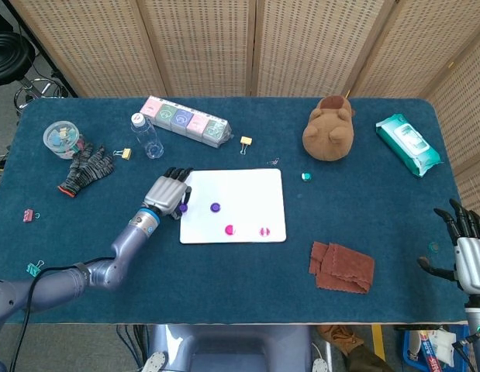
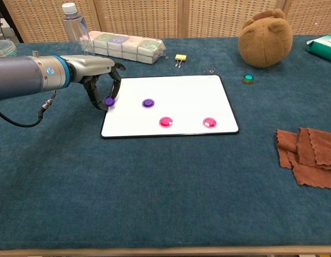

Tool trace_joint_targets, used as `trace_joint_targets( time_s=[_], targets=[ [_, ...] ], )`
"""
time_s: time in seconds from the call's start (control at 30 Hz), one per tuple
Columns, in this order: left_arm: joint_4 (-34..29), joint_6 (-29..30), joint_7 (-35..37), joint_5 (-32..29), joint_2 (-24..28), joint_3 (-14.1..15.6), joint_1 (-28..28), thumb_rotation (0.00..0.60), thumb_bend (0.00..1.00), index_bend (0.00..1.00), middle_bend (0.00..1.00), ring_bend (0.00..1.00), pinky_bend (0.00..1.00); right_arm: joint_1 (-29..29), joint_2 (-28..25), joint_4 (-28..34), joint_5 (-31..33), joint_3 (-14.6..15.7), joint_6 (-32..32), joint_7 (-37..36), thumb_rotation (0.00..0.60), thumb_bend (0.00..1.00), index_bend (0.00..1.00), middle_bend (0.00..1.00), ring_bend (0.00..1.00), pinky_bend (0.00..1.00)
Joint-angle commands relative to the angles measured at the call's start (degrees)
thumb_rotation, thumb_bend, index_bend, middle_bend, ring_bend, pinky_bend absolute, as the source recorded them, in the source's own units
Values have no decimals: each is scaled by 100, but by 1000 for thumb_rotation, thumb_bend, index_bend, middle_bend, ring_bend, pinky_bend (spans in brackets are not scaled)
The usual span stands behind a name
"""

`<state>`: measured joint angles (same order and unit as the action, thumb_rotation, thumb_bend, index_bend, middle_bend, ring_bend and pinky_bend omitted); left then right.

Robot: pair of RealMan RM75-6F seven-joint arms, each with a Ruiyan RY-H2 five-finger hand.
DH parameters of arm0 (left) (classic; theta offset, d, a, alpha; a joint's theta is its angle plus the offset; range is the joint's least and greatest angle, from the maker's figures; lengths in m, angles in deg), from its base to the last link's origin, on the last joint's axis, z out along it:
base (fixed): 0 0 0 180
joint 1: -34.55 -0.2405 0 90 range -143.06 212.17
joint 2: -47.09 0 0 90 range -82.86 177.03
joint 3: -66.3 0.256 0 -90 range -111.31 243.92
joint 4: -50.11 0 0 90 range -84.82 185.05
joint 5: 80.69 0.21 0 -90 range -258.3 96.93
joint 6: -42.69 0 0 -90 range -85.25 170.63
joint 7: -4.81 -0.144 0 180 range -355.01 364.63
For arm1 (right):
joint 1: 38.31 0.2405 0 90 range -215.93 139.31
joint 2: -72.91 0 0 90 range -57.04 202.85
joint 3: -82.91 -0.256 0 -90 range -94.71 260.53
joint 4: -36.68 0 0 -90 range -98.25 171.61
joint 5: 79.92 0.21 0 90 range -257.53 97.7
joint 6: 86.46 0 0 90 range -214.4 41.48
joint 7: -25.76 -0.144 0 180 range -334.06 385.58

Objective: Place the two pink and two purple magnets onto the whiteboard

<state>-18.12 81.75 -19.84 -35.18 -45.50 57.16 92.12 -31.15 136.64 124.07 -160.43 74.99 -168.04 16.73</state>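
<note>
The whiteboard [image 1: 247, 186] [image 2: 181, 91] lies flat mid-table. On it sit one purple magnet [image 1: 215, 208] [image 2: 148, 103] and two pink magnets [image 1: 229, 229] [image 2: 165, 121], [image 1: 264, 231] [image 2: 209, 122]. My left hand [image 1: 167, 193] [image 2: 98, 75] hovers at the board's left edge and pinches the second purple magnet [image 1: 182, 207] [image 2: 109, 101] between thumb and a finger, just over the board's left border. My right hand [image 1: 466, 248] hangs off the table's right side, fingers spread, holding nothing.
A water bottle [image 1: 146, 136], a row of boxes [image 1: 185, 120], a plush bear [image 1: 329, 128], a green magnet [image 1: 305, 176], a wipes pack [image 1: 409, 143], a brown cloth [image 1: 342, 266], a glove [image 1: 86, 169] and a yellow clip [image 1: 245, 141] surround the board.
</note>
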Motion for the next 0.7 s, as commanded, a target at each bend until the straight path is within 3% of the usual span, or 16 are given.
trace_joint_targets(
  time_s=[0.03,0.5,0.7],
  targets=[
    [3,12,-18,-32,-14,12,18,600,238,677,0,0,0,-2,-1,0,-1,-1,-5,-3,600,0,142,0,0,0],
    [77,17,-83,-185,-149,0,171,600,238,651,0,0,0,-11,-16,-1,12,-9,-9,-39,600,0,142,0,0,0],
    [46,44,-246,-343,-149,60,231,600,238,505,0,0,0,-16,-29,-13,26,-18,-9,-78,600,0,141,0,0,0]
  ],
)
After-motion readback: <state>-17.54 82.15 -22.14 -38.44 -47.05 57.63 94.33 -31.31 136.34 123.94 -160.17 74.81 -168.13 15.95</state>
